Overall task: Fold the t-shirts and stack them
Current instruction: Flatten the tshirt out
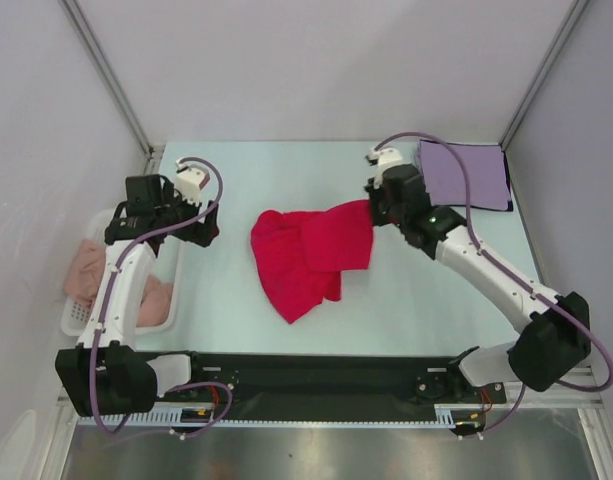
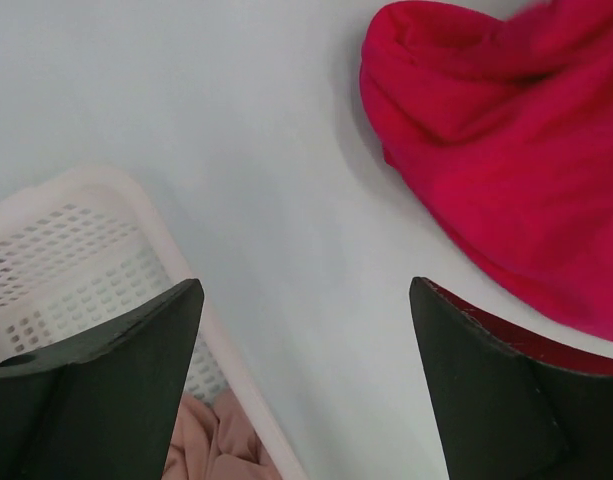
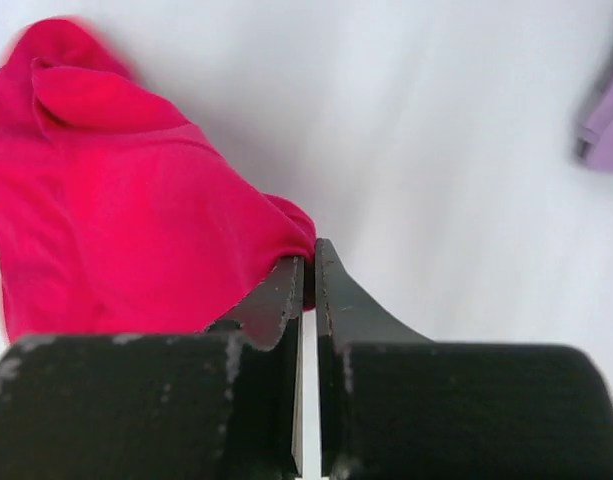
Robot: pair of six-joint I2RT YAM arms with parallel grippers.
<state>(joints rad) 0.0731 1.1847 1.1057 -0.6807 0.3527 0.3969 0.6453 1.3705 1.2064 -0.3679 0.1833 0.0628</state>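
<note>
A pale mint table (image 1: 286, 165) filled the middle of the scene, its top smooth and matte. Plain white walls closed it in: a back wall (image 1: 316, 60), a left wall (image 1: 36, 130) and a right wall (image 1: 586, 130). Slim grey metal posts (image 1: 108, 75) ran along the two back corners. A brushed metal ledge (image 1: 316, 450) lay along the near edge. The light was soft and even, and the shadows were faint.

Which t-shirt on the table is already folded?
The lavender t-shirt at the far right; it lies flat and square, while the red t-shirt is crumpled.
</note>
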